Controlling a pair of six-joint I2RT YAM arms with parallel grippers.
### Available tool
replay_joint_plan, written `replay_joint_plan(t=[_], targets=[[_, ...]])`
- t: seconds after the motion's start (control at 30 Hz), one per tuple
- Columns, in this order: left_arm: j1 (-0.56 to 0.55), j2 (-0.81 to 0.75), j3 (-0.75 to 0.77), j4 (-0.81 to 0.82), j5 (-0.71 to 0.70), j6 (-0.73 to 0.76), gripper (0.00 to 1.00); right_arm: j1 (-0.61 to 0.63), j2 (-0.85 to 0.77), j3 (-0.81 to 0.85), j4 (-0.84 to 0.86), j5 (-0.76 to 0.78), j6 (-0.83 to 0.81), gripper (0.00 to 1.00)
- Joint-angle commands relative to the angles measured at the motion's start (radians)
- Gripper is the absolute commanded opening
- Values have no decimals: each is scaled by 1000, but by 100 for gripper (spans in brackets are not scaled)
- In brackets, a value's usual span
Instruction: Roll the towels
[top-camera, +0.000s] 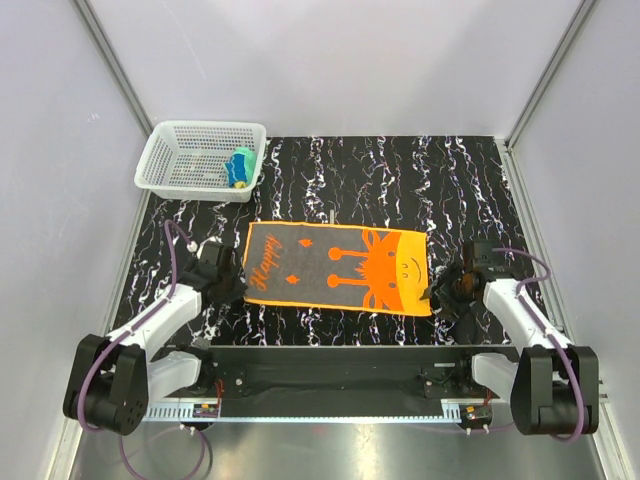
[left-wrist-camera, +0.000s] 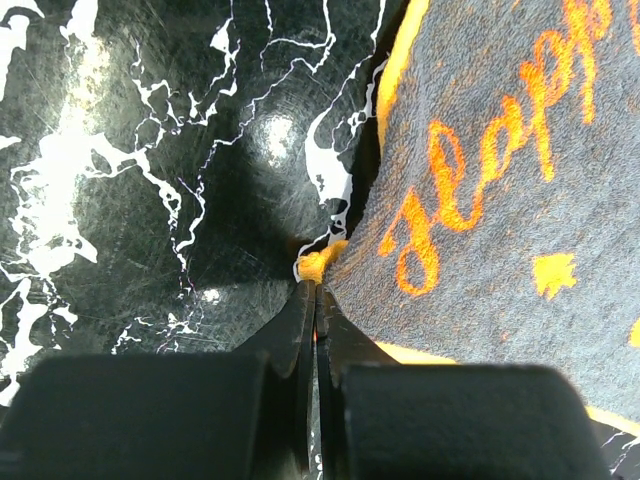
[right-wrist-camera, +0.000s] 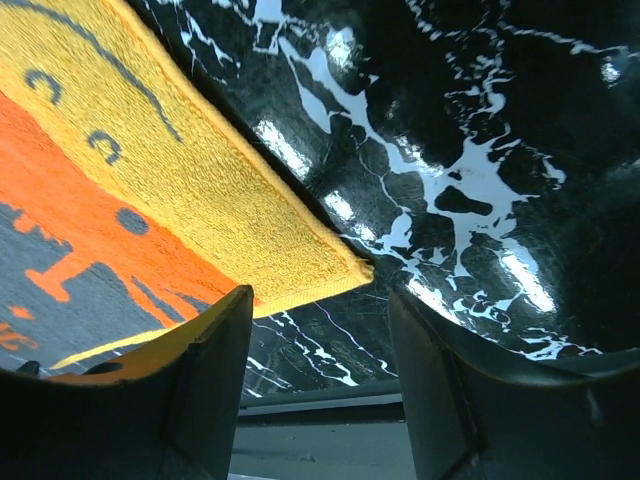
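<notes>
An orange towel lies spread flat near the middle of the black, white-veined tabletop, its long side running left to right just beyond the arms' bases. Most of its face is grey with orange lettering and small diamonds towards the left end. A bright orange sun-like figure with a smiling face fills the right end, and a yellow-orange border runs round the edge. The left jaws are pressed shut on the towel's near left corner, and in the left wrist view a small tuft of orange cloth shows pinched right at their tips. The right jaws stand open at the near right corner. In the right wrist view the two dark fingers sit on either side of the yellow corner, with a clear gap between them. A white mesh basket rests at the far left corner of the tabletop, well apart from the spread towel. A bunched yellow and teal towel sits inside it against its right wall.
</notes>
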Motion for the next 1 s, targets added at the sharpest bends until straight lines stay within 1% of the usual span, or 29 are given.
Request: replay_joint_plan(t=[0.0, 0.07, 0.13, 0.37, 0.57, 0.6, 0.63, 0.67, 0.77, 0.83, 0.97], targets=[[4, 3, 24, 29, -5, 34, 0, 50, 27, 5, 14, 38, 38, 63], [4, 5, 24, 38, 4, 36, 0, 108, 50, 24, 10, 78, 54, 60], [4, 5, 21, 44, 14, 39, 0, 149, 89, 47, 8, 99, 64, 60], [2, -9, 23, 46, 23, 45, 0, 159, 148, 69, 19, 122, 55, 54], [4, -27, 20, 38, 20, 51, 0, 160, 257, 98, 57, 141, 16, 50], [4, -29, 20, 40, 18, 52, 0, 160, 288, 94, 69, 130, 18, 48], [4, -29, 20, 37, 17, 52, 0, 160, 306, 87, 88, 121, 10, 37], [4, -29, 20, 38, 15, 54, 0, 160, 322, 87, 94, 116, 7, 29], [4, -29, 24, 32, 12, 60, 0, 164, 320, 87, 100, 131, 21, 14], [4, -30, 32, 23, 11, 63, 0, 167, 291, 81, 96, 130, 18, 10], [4, -55, 46, -6, 18, 68, 0, 165, 215, 100, 30, 127, 16, 10]])
